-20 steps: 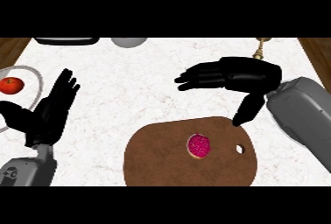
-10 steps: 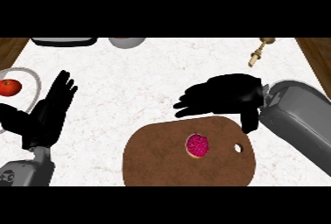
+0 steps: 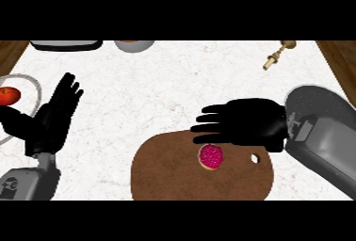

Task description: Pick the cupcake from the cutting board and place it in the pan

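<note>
**Right hand [image 3: 250, 126] brought down over the cupcake, grasp not yet made**

The cupcake [image 3: 211, 156], pink-topped, lay on the brown cutting board [image 3: 173, 181], near its far edge and just left of the board's small hole. It had not shifted over the last second. The right hand, which a second ago was over bare counter farther back, had dropped toward the board. It was now just behind and partly above the cupcake, its lowest fingers crossing the board's far rim. Its fingers were stretched out leftward and slightly spread, curled round nothing. The approach thus appeared nearly complete, while the closing, the lift and the carry remained to be done. A dark vessel [image 3: 66, 45], cut by the view's far-left edge and probably the pan, was well apart from the board. The left hand [image 3: 50, 123] rested open at the view's left, fingers up, beside a plate [image 3: 29, 80] holding a red fruit [image 3: 7, 95].
</note>
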### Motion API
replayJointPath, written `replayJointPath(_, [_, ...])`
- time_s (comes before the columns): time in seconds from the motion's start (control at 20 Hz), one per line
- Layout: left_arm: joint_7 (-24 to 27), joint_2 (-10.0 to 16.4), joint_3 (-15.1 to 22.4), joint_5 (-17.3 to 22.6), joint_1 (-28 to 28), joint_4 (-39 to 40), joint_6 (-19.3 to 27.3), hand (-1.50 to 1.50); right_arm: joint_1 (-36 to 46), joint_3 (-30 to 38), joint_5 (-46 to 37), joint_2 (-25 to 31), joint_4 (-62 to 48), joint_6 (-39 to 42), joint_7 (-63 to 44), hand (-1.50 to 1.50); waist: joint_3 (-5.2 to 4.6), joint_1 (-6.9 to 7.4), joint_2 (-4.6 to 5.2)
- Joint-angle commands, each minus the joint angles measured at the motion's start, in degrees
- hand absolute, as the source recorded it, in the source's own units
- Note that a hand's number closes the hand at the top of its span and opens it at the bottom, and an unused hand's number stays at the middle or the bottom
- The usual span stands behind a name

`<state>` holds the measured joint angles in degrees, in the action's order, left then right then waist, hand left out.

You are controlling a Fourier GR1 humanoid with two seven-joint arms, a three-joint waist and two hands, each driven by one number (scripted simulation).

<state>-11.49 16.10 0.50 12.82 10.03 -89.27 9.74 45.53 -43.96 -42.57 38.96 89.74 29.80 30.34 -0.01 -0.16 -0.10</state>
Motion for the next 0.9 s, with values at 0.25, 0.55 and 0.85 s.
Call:
replayJointPath(0.25, [0.1, 0.0, -2.9, -0.3, 3.7, 4.1, -2.4, 0.0, -7.8, 4.0, -6.4, -3.6, 9.2, 4.1, -1.2, -1.5, 0.0, -0.09, 0.08])
replayJointPath(0.55, [-2.0, -2.8, -0.3, -3.2, -0.8, -2.6, -0.3, 0.0, -10.0, 3.3, -13.0, -9.5, 11.6, 9.6, -6.7, -1.5, 0.0, 0.19, 0.03])
replayJointPath(0.85, [1.8, -4.3, -1.3, -3.6, -1.5, 0.7, -2.0, 0.0, -9.8, 4.3, -19.3, -14.1, 3.9, 6.6, -5.4, -1.5, -0.01, 0.38, 0.15])
